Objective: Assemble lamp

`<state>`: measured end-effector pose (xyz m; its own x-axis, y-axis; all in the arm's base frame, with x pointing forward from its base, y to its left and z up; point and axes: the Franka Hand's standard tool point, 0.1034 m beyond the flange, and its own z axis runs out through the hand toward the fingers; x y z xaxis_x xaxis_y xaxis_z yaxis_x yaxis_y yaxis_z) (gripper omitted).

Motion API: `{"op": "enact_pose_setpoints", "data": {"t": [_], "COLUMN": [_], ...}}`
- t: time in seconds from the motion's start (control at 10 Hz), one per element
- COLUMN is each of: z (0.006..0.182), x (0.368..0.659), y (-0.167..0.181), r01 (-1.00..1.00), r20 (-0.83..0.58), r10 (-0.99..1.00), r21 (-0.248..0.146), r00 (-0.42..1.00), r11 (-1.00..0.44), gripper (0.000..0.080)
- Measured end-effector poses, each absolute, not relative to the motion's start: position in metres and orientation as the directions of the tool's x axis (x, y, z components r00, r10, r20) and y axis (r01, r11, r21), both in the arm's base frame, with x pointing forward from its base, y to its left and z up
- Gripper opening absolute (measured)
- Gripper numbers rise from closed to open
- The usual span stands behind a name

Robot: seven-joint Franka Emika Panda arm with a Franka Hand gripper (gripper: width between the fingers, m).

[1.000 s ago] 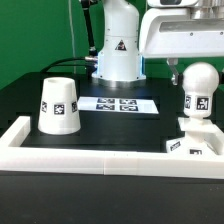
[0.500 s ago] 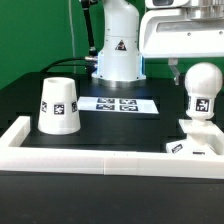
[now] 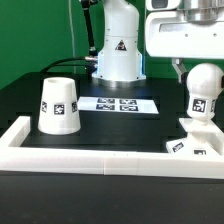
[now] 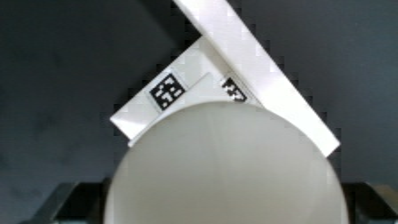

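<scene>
The white lamp bulb point(image 3: 203, 88), with a marker tag on its side, stands upright on the white lamp base point(image 3: 196, 140) at the exterior view's right. My gripper point(image 3: 199, 72) comes down from above and is shut on the bulb's rounded top. In the wrist view the bulb point(image 4: 222, 160) fills the lower half between the dark fingers point(image 4: 71, 200), and the tagged base point(image 4: 199, 85) shows beyond it. The white lamp hood point(image 3: 57, 105), a tagged cone, stands alone at the exterior view's left.
The marker board point(image 3: 120, 103) lies flat in the middle of the black table. A white raised wall point(image 3: 90, 158) runs along the front and left side. The arm's own white base point(image 3: 118, 55) stands behind the marker board.
The gripper's hand has shifted slightly to the exterior view's right, and the bulb with its tag has turned a little in its grip. The hood has not moved, but the base has shifted slightly to the right.
</scene>
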<state>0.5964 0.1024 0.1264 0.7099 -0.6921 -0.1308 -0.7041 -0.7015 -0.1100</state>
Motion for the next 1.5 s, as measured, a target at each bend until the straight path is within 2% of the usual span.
{"op": "enact_pose_setpoints", "data": {"t": [0.5,0.7,0.8,0.9,1.0,1.5], "z": [0.126,0.126,0.126,0.126,0.126,0.123], "x": [0.603,0.603,0.603,0.603,0.603,0.599], "y": [0.099,0.1,0.1,0.101,0.101,0.107], "r01": [-0.932,-0.962,-0.968,-0.971,-0.967,-0.825], "r20": [-0.173,-0.183,-0.186,-0.188,-0.186,-0.137], "r10": [-0.916,-0.945,-0.95,-0.954,-0.949,-0.814], "r21": [-0.108,-0.093,-0.088,-0.085,-0.089,-0.133], "r00": [0.361,0.27,0.249,0.234,0.253,0.565], "r11": [-0.347,-0.257,-0.237,-0.221,-0.24,-0.55], "gripper": [0.058,0.058,0.0637,0.0637,0.0686,0.0698]}}
